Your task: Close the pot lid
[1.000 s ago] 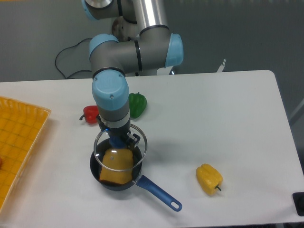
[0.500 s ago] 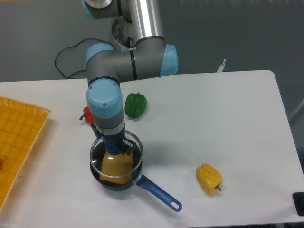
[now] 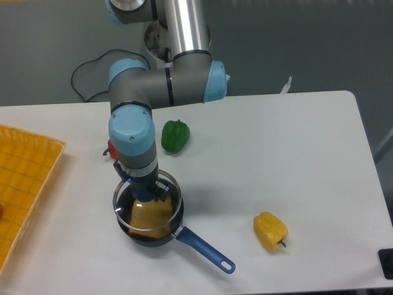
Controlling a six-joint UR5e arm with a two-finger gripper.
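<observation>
Nearest the camera, the pot (image 3: 150,236) sits on the white table (image 3: 295,160), its blue handle (image 3: 206,251) running out toward the front right and ending in a loop; a yellow object (image 3: 149,216) fills much of the pan; right over it lies the lid (image 3: 175,198), its silver rim roughly lined up with the pot's rim, though whether it sits fully down on the pot is hard to tell; the gripper (image 3: 146,192) comes straight down onto the lid's centre and looks clamped around the dark knob, the fingers themselves mostly hidden under the wrist; above it the arm (image 3: 159,86) stands with its blue-capped wrist vertical, then bends across to a thick silver column rising out of the top of the view; off to the right, well apart from the pot, a yellow pepper (image 3: 271,232) lies on the table; a yellow tray (image 3: 24,178) covers the left edge; behind the arm sit a green pepper (image 3: 175,136) and a red pepper (image 3: 112,148), the red one partly hidden by the wrist; beyond the table, a grey wall and a black cable (image 3: 86,67).
</observation>
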